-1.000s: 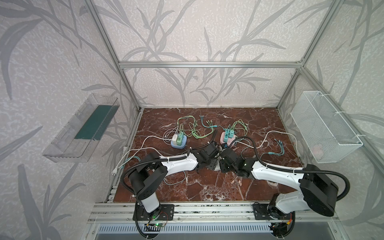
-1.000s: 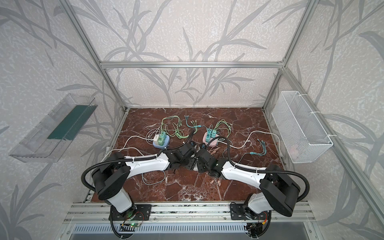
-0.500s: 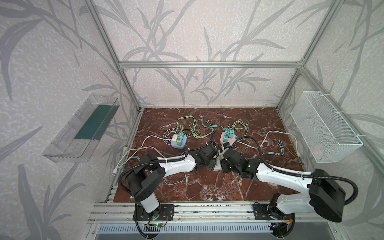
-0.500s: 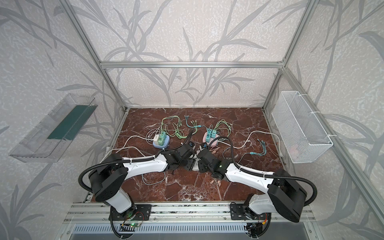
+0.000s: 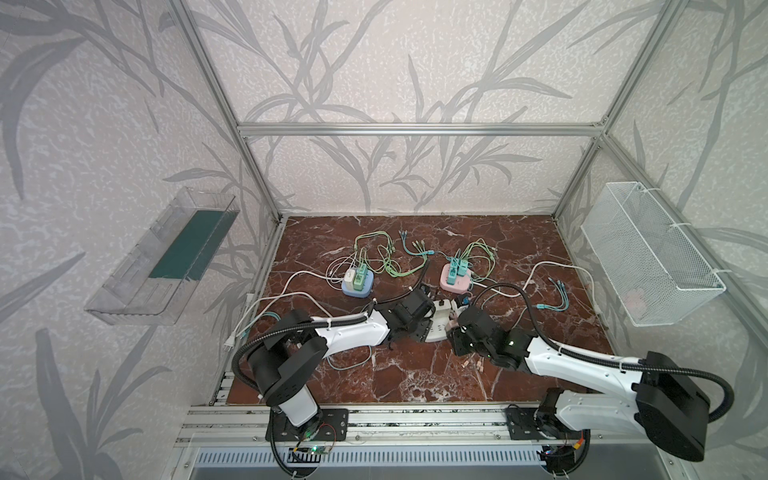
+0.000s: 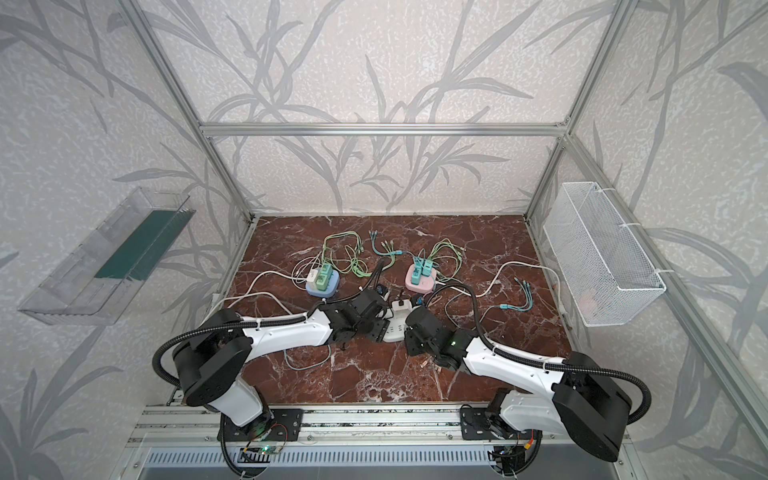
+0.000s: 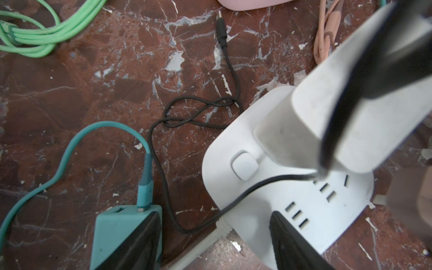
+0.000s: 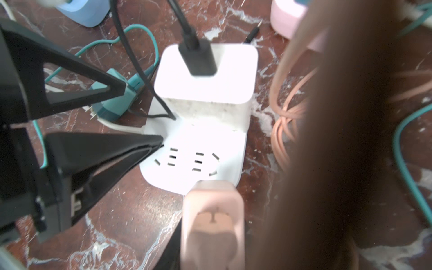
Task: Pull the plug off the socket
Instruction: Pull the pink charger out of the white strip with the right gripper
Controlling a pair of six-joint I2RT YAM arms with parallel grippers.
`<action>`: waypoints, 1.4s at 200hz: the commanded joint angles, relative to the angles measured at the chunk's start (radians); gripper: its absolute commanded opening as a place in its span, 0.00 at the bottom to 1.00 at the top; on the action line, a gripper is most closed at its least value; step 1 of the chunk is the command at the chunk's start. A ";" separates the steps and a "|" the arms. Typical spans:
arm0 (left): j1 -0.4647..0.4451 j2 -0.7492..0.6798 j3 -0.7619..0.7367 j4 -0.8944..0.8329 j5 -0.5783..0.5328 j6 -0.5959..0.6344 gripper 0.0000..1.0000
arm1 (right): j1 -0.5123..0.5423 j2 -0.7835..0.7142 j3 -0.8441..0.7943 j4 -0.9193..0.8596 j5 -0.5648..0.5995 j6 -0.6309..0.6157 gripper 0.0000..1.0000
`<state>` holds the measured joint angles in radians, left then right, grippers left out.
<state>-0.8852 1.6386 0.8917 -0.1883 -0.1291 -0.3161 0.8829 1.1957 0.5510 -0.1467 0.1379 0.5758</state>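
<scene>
We see 1 red marble table [image 5: 415,374] under 2 arms, with 1 wire basket [image 5: 648,257] and 1 clear tray [image 5: 158,266] hung on the side walls, well apart from the work. 3 sockets sit on the marble: 1 blue socket [image 5: 357,286] and 1 pink socket [image 5: 455,284] toward the back, each with plugs in it, and 1 white socket [image 8: 194,163] toward the front, between the 2 grippers. We take this last 1 as the socket in hand. The left gripper [image 8: 142,114] has its jaws standing well apart and grips nothing. 1 finger lies on the white socket's face beside the slots, and the other touches 1 teal adapter [image 8: 109,105] lying just beside it. We judge that it is there to pin the base down, so that it does not lift with the pull. The right gripper [image 5: 453,332] is closed tight, and the pink plug [image 8: 212,210] sits in it as far as the wrist view shows, with the fingers mostly hidden beneath. That plug hangs at the socket's front edge, away from the slots, which show empty. Its prongs are hidden, yet we judge the pull itself done. 1 white charger [image 8: 233,81] stands plugged into the raised end, 1 black cable [image 7: 159,163] runs from its top, and 1 coil of pink cable [image 8: 282,126] lies beside the socket.
</scene>
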 commanded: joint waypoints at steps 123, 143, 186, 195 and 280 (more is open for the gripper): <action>0.003 -0.098 -0.080 0.044 0.045 0.055 0.74 | -0.105 -0.107 -0.144 0.037 -0.223 0.101 0.22; 0.003 -0.100 -0.085 0.053 0.055 0.055 0.74 | -0.117 -0.101 -0.154 0.038 -0.233 0.110 0.23; 0.002 -0.114 -0.091 0.079 0.065 0.054 0.74 | -0.139 -0.090 -0.174 0.050 -0.261 0.124 0.26; 0.002 -0.121 -0.093 0.089 0.065 0.055 0.74 | -0.141 -0.085 -0.177 0.056 -0.269 0.126 0.27; 0.003 -0.163 -0.122 0.142 0.062 0.068 0.74 | -0.170 -0.084 -0.165 -0.021 -0.261 0.132 0.50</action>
<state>-0.8825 1.5036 0.7921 -0.0677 -0.0601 -0.2611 0.7288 1.1206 0.3836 -0.1040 -0.1387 0.7071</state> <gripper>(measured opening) 0.744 0.459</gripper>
